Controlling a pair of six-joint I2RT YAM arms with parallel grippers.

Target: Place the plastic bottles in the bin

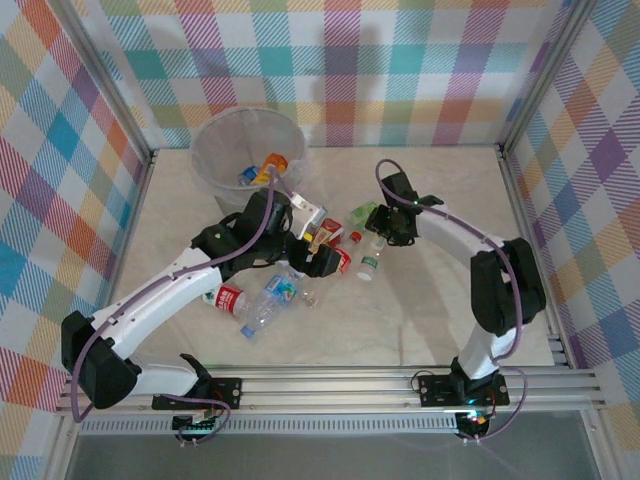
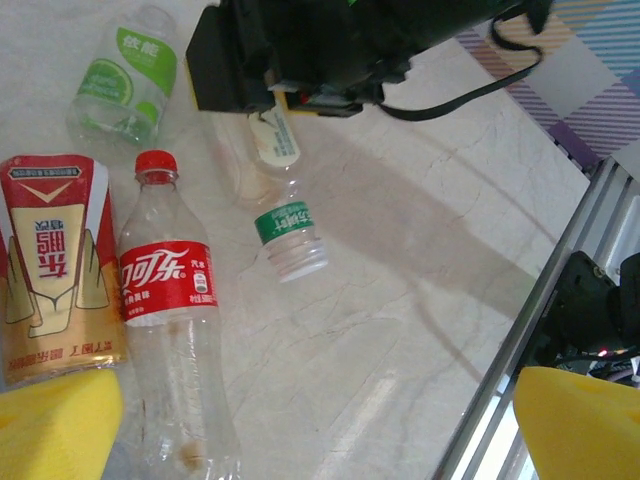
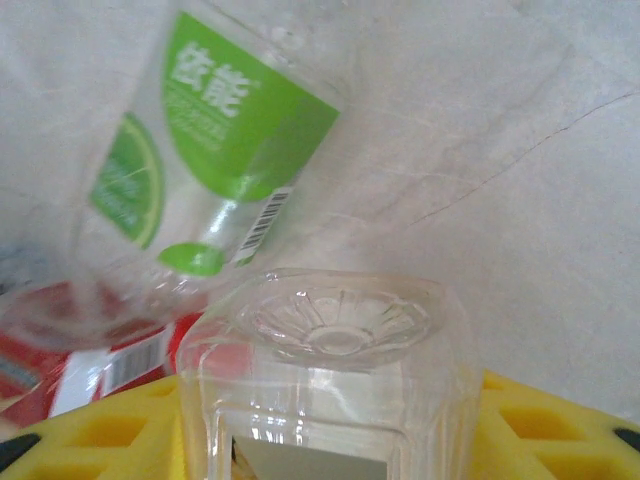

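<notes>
We find the bin at the far left of the table, with a few plastic bottles in it. The other bottles lie clustered mid-table, in front of the bin. At the cluster's right edge one small bottle lies between the fingers of the right gripper.

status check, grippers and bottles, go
left gripper open over the cola bottle. right gripper part open at the white-capped bottle. few bottles in the bin, most on the table. left arm sits between right gripper and bin.
</notes>
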